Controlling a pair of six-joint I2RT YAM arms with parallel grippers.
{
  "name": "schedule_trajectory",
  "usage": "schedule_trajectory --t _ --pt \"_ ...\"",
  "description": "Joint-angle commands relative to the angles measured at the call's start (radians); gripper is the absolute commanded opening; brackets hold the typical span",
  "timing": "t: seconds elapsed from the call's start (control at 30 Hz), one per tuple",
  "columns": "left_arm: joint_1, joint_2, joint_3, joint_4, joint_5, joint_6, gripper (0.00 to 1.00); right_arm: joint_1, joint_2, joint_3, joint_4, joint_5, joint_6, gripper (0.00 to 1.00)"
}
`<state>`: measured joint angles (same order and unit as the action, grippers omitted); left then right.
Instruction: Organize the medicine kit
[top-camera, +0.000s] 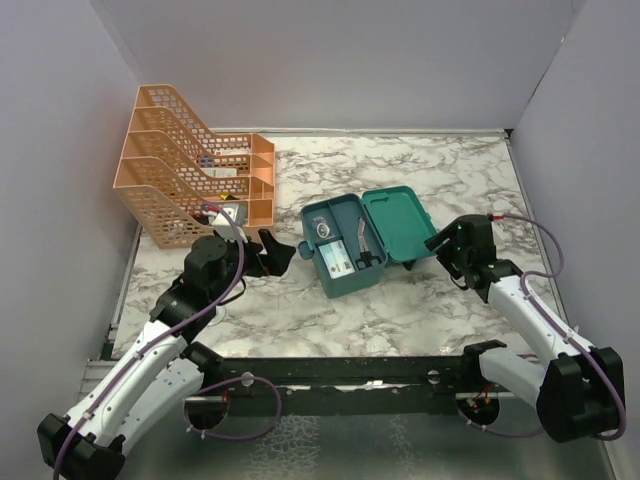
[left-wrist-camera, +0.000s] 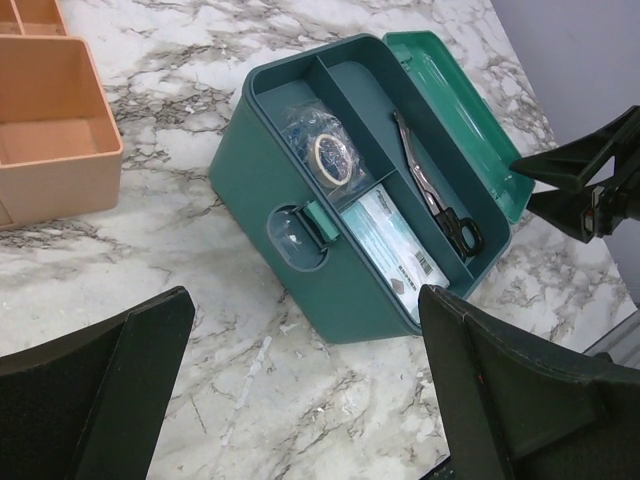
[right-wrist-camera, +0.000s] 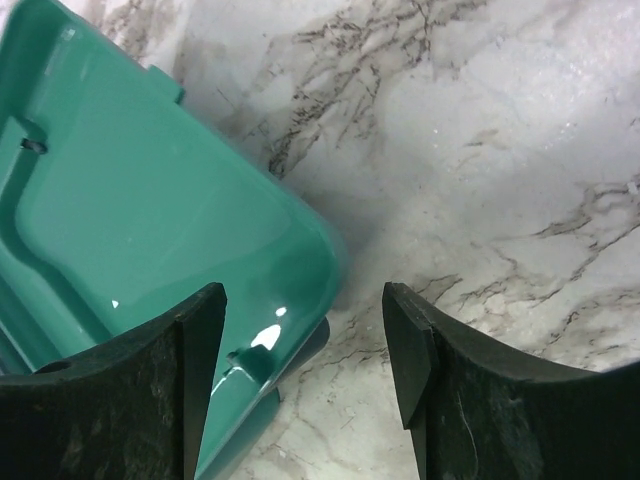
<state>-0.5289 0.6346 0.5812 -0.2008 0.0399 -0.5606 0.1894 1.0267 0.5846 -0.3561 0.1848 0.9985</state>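
The medicine kit (top-camera: 338, 268) stands open at the table's middle, its lid (top-camera: 396, 221) swung back to the right. Inside, in the left wrist view, lie a bagged tape roll (left-wrist-camera: 331, 156), black-handled scissors (left-wrist-camera: 441, 205) and a white-blue packet (left-wrist-camera: 399, 250). My left gripper (top-camera: 282, 255) hovers just left of the kit (left-wrist-camera: 262, 175), open and holding nothing (left-wrist-camera: 305, 297). My right gripper (top-camera: 437, 244) sits at the lid's right edge. In its wrist view the lid's corner (right-wrist-camera: 150, 200) reaches in between the open fingers (right-wrist-camera: 302, 300), close to the left pad (right-wrist-camera: 203, 330).
An orange mesh file rack (top-camera: 185, 170) with small open compartments (left-wrist-camera: 55, 135) stands at the back left, close behind my left arm. Grey walls enclose the marble table (top-camera: 400, 310) on three sides. A black rail runs along the near edge.
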Motion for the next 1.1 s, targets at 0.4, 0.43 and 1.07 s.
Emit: schedule_trajectory --t 0.4,0.43,1.07 --pt "0.003 0.022 0.0 0.071 0.075 -0.054 0.99 -0.003 0.017 -0.053 0.249 -0.135 0.019 0.56" --pt "0.004 0.019 0.002 0.07 0.075 -0.053 0.99 -0.003 0.002 -0.057 0.27 -0.135 -0.015 0.54" --pt "0.003 0.016 -0.017 0.065 0.065 -0.057 0.99 -0.003 -0.107 -0.062 0.326 -0.059 -0.223 0.45"
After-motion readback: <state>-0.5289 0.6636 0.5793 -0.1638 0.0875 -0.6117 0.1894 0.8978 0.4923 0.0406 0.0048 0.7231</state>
